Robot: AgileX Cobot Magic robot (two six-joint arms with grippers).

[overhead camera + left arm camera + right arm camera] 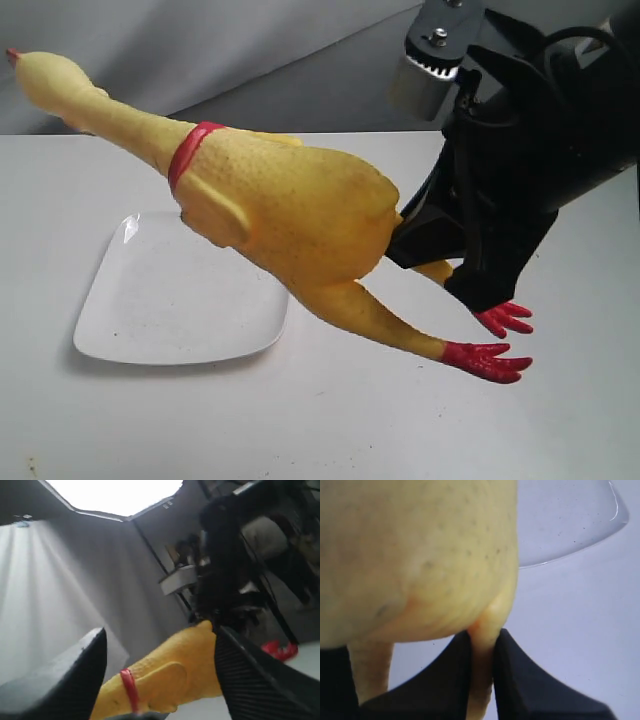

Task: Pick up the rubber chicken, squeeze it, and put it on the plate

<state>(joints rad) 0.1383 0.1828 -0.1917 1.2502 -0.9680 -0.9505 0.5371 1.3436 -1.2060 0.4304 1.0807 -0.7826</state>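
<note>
Our right fingers [517, 672] are pinched tight on one thin yellow leg of the chicken [420, 555], just under its plump body, so the right gripper [483, 636] alone carries the toy. Our left fingers [65, 680] stand wide apart. The chicken's body shows in the gap beyond them, and the left gripper [160, 632] clamps nothing.

In the exterior view we see the white table [400, 430] filling the lower part of the frame, under a grey backdrop. The chicken [290, 200] is held in the air above it. It runs on a slant from the upper left corner down to the lower right, with the head [45, 75] highest and set against the backdrop. The black right gripper meets it at the rear of the body, at centre right of the frame.

The plate [170, 300] lies flat on the table at lower left. The chicken is not on it. From this camera the body covers the plate's upper right corner.

A red collar [190, 150] rings the base of the neck. Of the two red feet, one [488, 360] hangs free at lower right. The other [505, 318] sticks out just below the gripper.
</note>
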